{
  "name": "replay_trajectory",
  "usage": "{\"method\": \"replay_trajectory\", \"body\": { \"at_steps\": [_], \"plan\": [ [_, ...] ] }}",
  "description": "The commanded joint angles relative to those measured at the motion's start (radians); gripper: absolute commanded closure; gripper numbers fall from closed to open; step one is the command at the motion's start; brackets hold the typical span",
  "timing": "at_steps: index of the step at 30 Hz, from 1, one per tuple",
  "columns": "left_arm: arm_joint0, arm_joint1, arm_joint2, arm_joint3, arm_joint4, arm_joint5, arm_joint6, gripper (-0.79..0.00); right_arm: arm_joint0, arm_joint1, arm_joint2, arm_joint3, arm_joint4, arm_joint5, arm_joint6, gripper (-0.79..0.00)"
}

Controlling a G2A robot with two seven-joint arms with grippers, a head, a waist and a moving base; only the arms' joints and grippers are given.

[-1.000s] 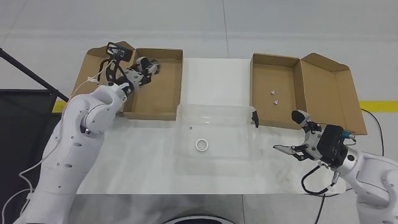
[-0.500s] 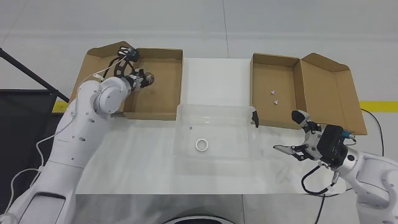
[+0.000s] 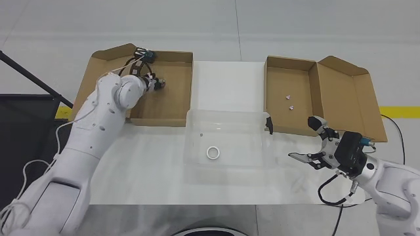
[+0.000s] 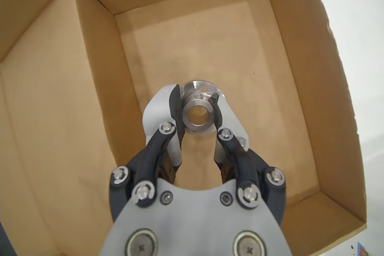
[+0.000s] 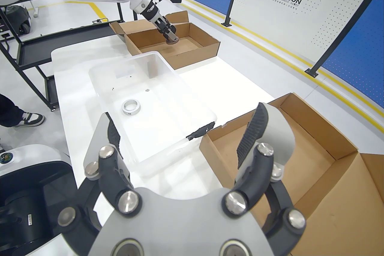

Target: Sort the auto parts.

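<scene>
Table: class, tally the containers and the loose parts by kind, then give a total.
Cardboard boxes: 2
Clear tub: 1
Metal ring: 1
Flanged metal part: 1
Small parts: 2
Total: 7

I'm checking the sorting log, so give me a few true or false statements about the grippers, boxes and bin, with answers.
1. The left gripper is shut on a flanged metal part over the left box. True.
2. The right gripper holds the ring. False: it is open and empty; the ring lies in the clear bin.
3. The right box holds two small parts. True.
4. The clear bin stands left of both boxes. False: it stands between them.
</scene>
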Motion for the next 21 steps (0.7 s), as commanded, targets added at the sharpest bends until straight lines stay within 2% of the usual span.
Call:
{"method": "replay_trajectory", "body": {
  "at_steps": [1, 12, 13, 14, 16, 18, 21],
  "plan": [
    [-0.018, -0.009, 0.017, 0.031, -0.004, -0.011, -0.007, 0.0, 0.0, 0.0, 0.0, 0.0, 0.0, 0.0, 0.0, -0.785],
    [-0.074, -0.044, 0.075, 0.133, -0.009, -0.027, -0.041, 0.0, 0.0, 0.0, 0.0, 0.0, 0.0, 0.0, 0.0, -0.785],
    [-0.077, -0.046, 0.077, 0.138, -0.01, -0.027, -0.039, -0.034, 0.0, 0.0, 0.0, 0.0, 0.0, 0.0, 0.0, -0.785],
    [-0.079, -0.048, 0.079, 0.144, -0.012, -0.029, -0.038, -0.092, 0.0, 0.0, 0.0, 0.0, 0.0, 0.0, 0.0, -0.785],
    [-0.083, -0.051, 0.081, 0.153, -0.014, -0.03, -0.033, -0.413, 0.0, 0.0, 0.0, 0.0, 0.0, 0.0, 0.0, -0.785],
    [-0.087, -0.054, 0.082, 0.16, -0.016, -0.033, -0.03, -0.61, 0.0, 0.0, 0.0, 0.0, 0.0, 0.0, 0.0, -0.785],
    [-0.092, -0.057, 0.083, 0.163, -0.015, -0.033, -0.027, -0.785, 0.0, 0.0, 0.0, 0.0, 0.0, 0.0, 0.0, -0.785]
  ]
}}
